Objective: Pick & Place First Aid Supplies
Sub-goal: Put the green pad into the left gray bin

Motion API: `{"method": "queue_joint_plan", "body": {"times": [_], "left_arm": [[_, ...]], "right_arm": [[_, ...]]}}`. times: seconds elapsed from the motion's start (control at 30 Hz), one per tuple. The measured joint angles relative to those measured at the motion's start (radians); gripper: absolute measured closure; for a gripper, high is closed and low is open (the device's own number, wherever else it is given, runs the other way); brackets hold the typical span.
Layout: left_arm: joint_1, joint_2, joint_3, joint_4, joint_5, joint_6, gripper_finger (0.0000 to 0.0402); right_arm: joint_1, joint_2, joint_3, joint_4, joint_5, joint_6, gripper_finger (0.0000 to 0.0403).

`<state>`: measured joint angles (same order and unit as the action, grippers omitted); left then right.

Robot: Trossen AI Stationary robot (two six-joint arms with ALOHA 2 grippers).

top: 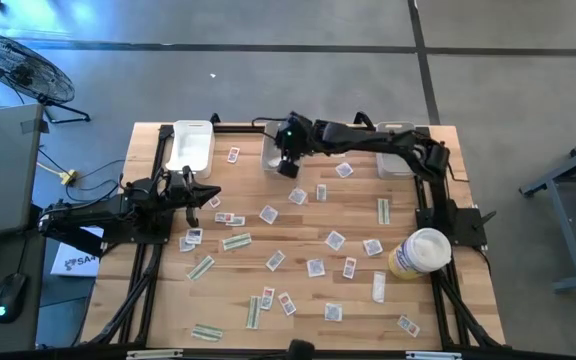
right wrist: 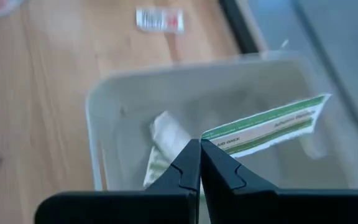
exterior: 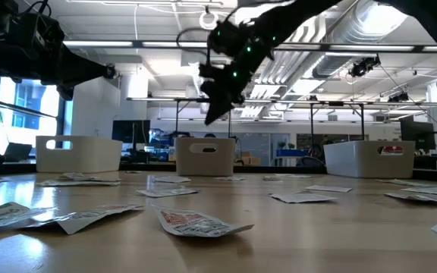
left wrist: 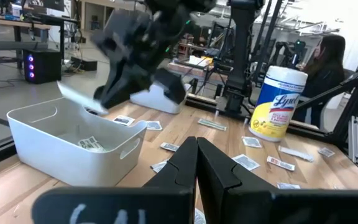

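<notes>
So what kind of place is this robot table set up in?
Probably a robotics lab or workshop: exposed ceiling ducts over an open hall, a computer tower under a bench, and a floor fan on bare concrete beside the table.

The right claw hangs over the middle bin at the table's far edge; the left claw rests near the left edge; packets lie scattered across the table; a round tub stands near the right edge.

I work in a lab hall: exposed ceiling ducts, workbenches with computers, concrete floor.
</notes>
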<state>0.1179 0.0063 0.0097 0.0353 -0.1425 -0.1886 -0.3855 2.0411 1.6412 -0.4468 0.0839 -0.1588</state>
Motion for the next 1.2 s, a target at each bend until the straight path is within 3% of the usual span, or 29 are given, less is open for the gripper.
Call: {"method": "queue_joint_plan", "body": {"times": [0.13,0.53,0.83,1.0,1.2], "left_arm": [[0.000,0.000,0.000,0.000,0.001,0.000,0.0401],[0.000,0.000,0.000,0.000,0.002,0.000,0.0401],[0.000,0.000,0.000,0.000,0.002,0.000,0.0401],[0.000,0.000,0.000,0.000,0.001,0.000,0.0401],[0.000,0.000,0.000,0.000,0.001,0.000,0.0401]], "right_arm": [[-0.017,0.031,-0.001,-0.030,-0.042,0.026,0.0402],[-0.027,0.080,-0.001,-0.049,-0.017,0.049,0.0370],[-0.009,0.041,-0.001,-0.145,-0.017,0.090,0.0307],[0.091,-0.089,0.001,-0.378,-0.018,0.106,0.0286],[0.341,-0.229,0.001,-0.647,0.043,0.297,0.0284]]}}
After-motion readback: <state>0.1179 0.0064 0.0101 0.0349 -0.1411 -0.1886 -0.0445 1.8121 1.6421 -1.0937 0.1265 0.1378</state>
